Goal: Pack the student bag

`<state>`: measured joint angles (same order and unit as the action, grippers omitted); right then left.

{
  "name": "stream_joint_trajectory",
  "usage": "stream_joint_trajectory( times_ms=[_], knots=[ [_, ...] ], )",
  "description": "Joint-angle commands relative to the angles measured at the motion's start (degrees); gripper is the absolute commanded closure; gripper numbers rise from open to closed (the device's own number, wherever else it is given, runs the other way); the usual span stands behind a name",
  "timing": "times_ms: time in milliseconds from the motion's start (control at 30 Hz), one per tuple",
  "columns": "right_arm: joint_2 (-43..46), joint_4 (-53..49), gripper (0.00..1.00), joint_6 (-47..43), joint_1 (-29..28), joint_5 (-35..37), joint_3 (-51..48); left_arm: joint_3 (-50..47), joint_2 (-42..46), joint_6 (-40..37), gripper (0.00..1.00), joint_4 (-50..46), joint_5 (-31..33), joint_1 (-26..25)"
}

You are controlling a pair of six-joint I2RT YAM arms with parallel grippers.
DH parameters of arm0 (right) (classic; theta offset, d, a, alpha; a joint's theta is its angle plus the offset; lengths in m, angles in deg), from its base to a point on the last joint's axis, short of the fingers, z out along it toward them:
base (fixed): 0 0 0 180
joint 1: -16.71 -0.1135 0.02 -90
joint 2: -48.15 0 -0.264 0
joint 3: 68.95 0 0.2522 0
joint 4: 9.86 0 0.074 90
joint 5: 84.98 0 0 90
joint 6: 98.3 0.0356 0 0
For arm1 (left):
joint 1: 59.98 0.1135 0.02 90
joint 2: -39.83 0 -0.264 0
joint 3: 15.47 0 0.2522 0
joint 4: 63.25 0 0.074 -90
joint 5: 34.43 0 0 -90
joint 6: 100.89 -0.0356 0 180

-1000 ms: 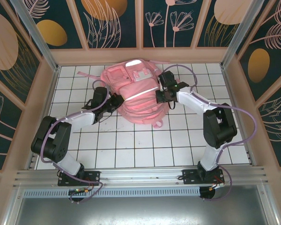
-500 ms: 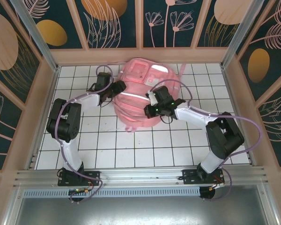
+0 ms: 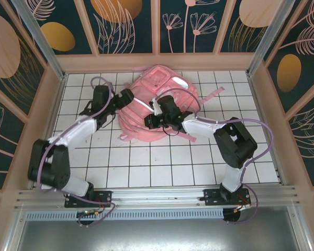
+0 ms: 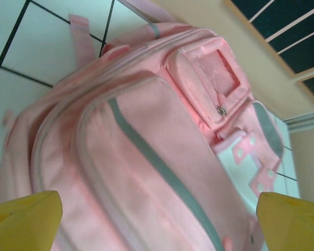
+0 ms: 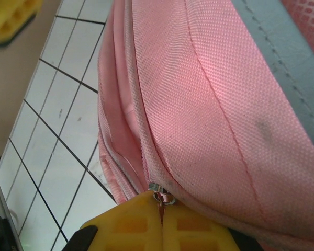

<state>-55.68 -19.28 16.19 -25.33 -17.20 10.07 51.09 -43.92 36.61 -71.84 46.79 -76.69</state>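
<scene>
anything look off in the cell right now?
Nothing damaged or spilled. The student bag lies rumpled and skewed on the tiled table, with a loose strap trailing off to the right. The right gripper is shut on a zipper pull at the bag's edge; the left gripper is open beside it.

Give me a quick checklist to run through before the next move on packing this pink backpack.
1. Grip: right end effector shut on the zipper pull: ok.
2. Release: left end effector open, its fingers wide apart: ok.
3. Support: student bag lying on the tiled table between both arms: ok.
4. Contact: left end effector free of the student bag fabric: cannot tell.
5. Access: zipper opened far enough for packing: cannot tell.
</scene>
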Motion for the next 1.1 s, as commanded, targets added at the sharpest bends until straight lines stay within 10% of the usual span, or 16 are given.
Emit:
stream_joint_trajectory(
  times_ms=[0,300,467,767,1067],
  knots=[
    [0.24,7.21,1.0,2.04,-0.45,-3.12,2.91,-9.91,3.67,10.31,0.02,5.39,-1.87,-0.12],
    [1.82,7.78,1.0,4.86,-0.79,-8.62,1.87,-14.88,-3.98,16.17,0.12,16.36,-1.32,-5.12],
    [3.33,2.22,1.0,2.73,-1.2,-9.27,-1.34,-11.77,-9.25,13.71,1.0,18.89,2.1,-5.18],
    [2.95,-33.79,1.0,-19.82,3.15,18.42,2.67,-9.37,-6.35,8.61,1.0,11.55,6.47,-3.6],
    [1.47,-34.8,1.0,-24.91,10.35,42.42,13.36,-10.12,-4.28,7.54,1.0,9.36,7.06,-2.63]
  ],
)
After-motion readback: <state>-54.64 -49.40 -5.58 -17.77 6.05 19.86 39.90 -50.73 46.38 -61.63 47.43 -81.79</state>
